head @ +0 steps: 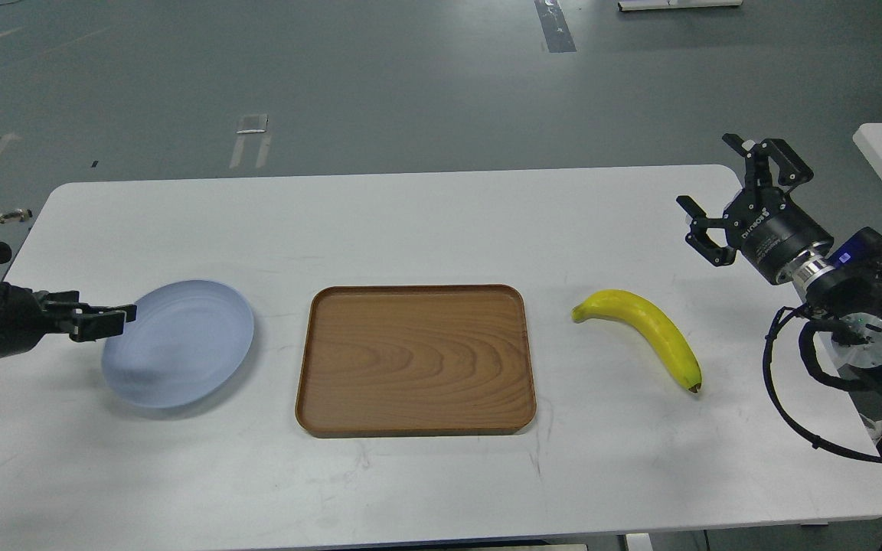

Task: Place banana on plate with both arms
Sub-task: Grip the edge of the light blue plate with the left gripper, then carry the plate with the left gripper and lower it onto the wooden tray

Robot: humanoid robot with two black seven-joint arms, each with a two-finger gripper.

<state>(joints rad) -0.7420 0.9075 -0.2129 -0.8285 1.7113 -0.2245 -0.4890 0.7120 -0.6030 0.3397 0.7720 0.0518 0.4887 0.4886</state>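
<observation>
Spanning white table (pixel 441 229), grey floor (pixel 334 76) behind, wood tray (pixel 415 360) centred

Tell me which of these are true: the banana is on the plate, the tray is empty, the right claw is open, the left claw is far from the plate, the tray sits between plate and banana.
1. The banana is on the plate. False: it lies on the table, right of the tray.
2. The tray is empty. True.
3. The right gripper is open. True, and holding nothing.
4. The left gripper is far from the plate. False: it is at the plate's left rim.
5. The tray sits between plate and banana. True.
</observation>
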